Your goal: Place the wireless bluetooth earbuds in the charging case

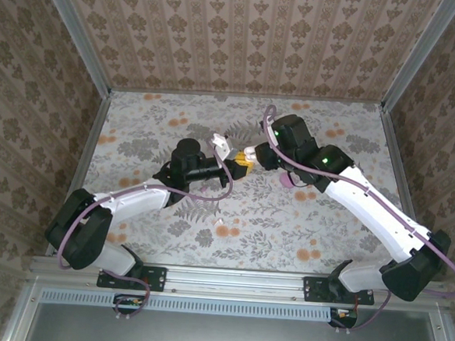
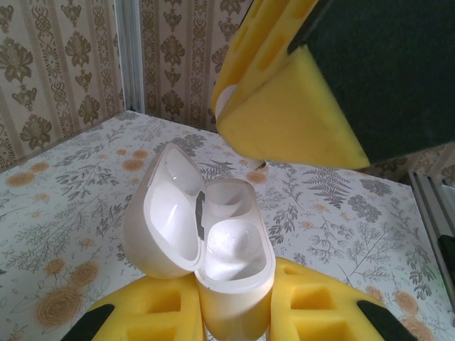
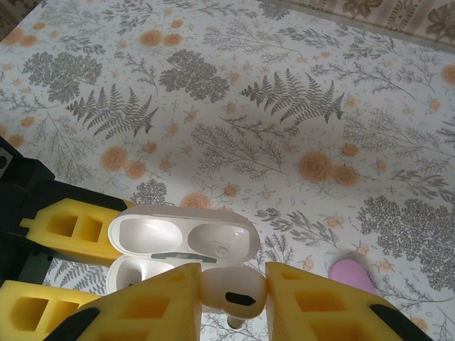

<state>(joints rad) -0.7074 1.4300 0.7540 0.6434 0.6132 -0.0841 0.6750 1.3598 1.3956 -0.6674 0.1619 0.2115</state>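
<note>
We logged as follows.
- charging case [image 2: 213,234], white: clamped upright in left gripper [image 2: 234,312], yellow foam fingers [image 2: 142,312] closed on its base
- lid [image 2: 167,213]: hinged open, tilted left, hollow bare
- wells [image 2: 231,249] in body: we saw bare white lining
- earbud [image 3: 231,291], whitish: pinched tight in right gripper [image 3: 231,302], just above case mouth, not touching
- earbud axis: across fingers, rounded head toward wrist camera, stem pointing away from it, dark oval grille facing wrist camera
- pink oval pebble [image 3: 352,273]: lay on floral table [image 3: 284,106], near right gripper
</note>
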